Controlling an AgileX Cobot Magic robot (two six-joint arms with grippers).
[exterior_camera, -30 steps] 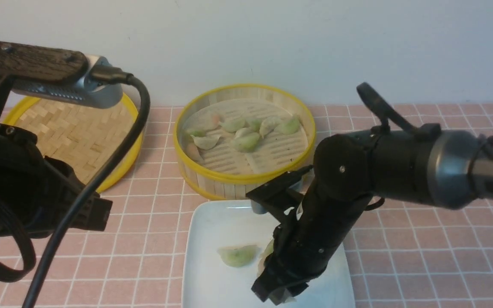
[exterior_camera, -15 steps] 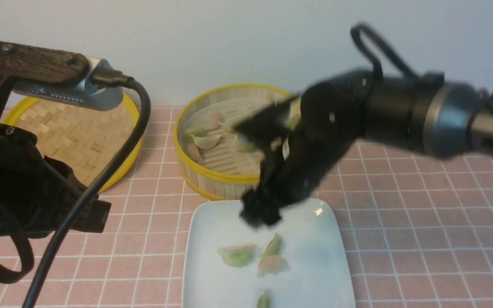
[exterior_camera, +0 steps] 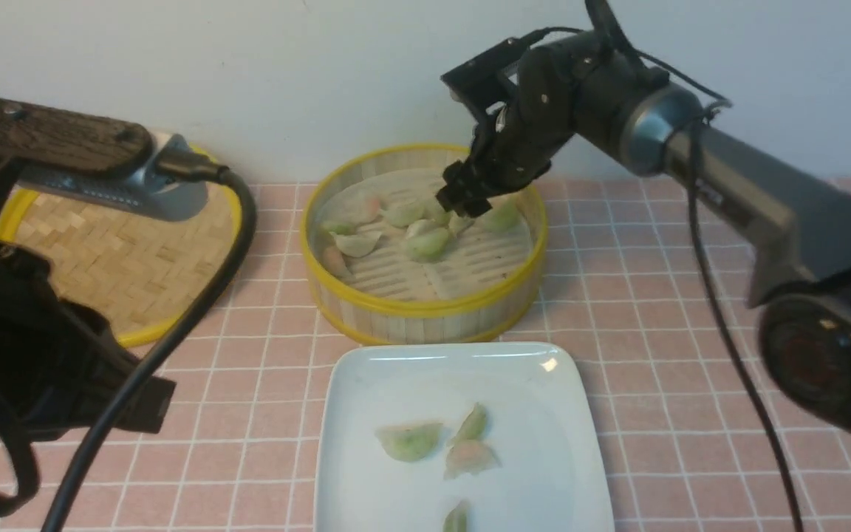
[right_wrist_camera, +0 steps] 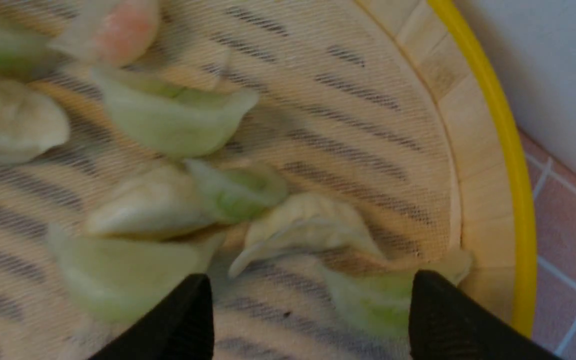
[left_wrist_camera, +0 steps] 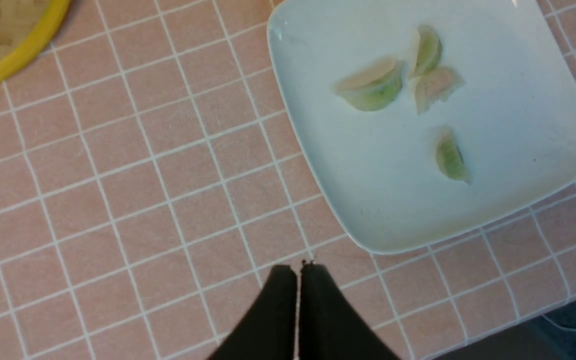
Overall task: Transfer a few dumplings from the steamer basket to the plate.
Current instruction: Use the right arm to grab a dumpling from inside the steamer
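The steamer basket stands at the back of the table with several dumplings on its slatted floor. My right gripper hangs open just above them, near the far right of the pile. In the right wrist view its gripper is empty, with a pale dumpling just ahead and a green dumpling by one fingertip. The white plate in front holds several dumplings. My left gripper is shut and empty over the cloth beside the plate.
A flat woven lid with a yellow rim lies left of the basket. My left arm, its camera and cable fill the left foreground. A wall runs close behind the basket. The table's edge is near the plate.
My right gripper opened over the plate, left dumplings lying there, then rose and swung back over the steamer basket. The left arm has barely shifted.
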